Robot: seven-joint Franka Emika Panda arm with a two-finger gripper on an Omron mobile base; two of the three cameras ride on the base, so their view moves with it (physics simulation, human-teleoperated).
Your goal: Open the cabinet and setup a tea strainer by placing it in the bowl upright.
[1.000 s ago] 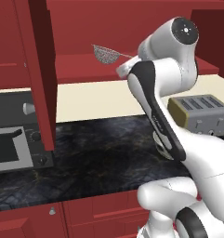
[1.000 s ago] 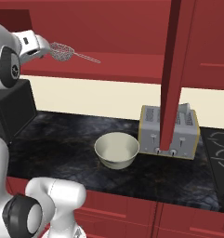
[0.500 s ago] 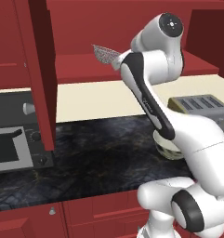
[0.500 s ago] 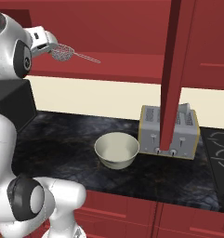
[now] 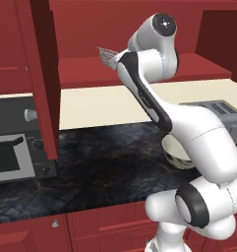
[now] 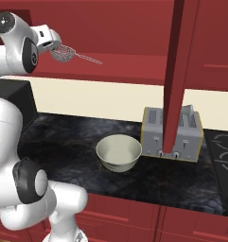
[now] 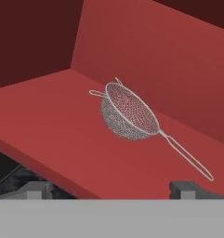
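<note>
With the cabinet doors swung open, the tea strainer lies on its red shelf, handle away from the back wall. Hand raised in front of the strainer, fingers spread wide, holding nothing. Bowl sits on the dark surface just beside the toaster.

Bowl half hidden behind arm (tea strainer too)

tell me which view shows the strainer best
The hand view: the strainer lies whole on the cabinet shelf, mesh and handle clear. The right base view shows it small beside the arm; in the left base view the arm hides most of it.
</note>
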